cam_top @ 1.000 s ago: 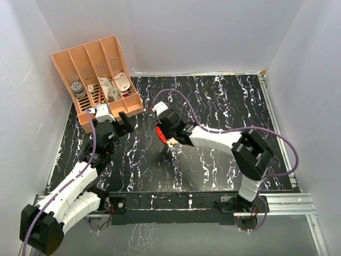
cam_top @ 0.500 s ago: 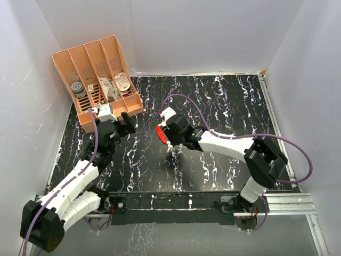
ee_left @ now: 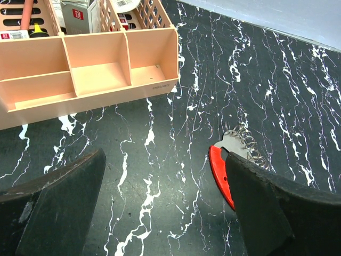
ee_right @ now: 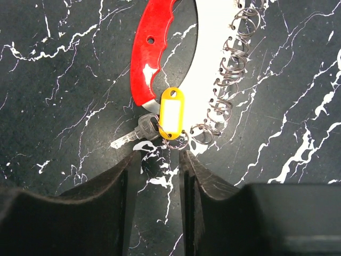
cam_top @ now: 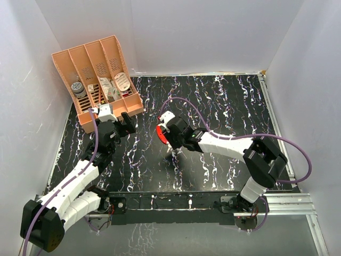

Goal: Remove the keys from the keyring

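In the right wrist view a silvery key (ee_right: 133,136) and a yellow tag (ee_right: 171,113) hang on a thin keyring (ee_right: 176,143), lying on the black marbled table. They touch a curved red piece (ee_right: 149,53) with a white plate (ee_right: 213,42) and a chain of wire rings (ee_right: 229,80). My right gripper (ee_right: 157,160) is just short of the keyring, jaws a narrow gap apart, nothing between them. In the top view it (cam_top: 171,144) is by the red piece (cam_top: 160,133). My left gripper (ee_left: 164,160) is wide open and empty, left of the red piece (ee_left: 219,173).
A peach desk organizer (cam_top: 98,80) with small items stands at the back left, near my left gripper (cam_top: 123,122); its low front trays (ee_left: 90,74) show in the left wrist view. White walls enclose the table on three sides.
My right arm has swung its elbow to the right and nearer, and its gripper has shifted slightly beside the red piece. The left arm has barely moved.
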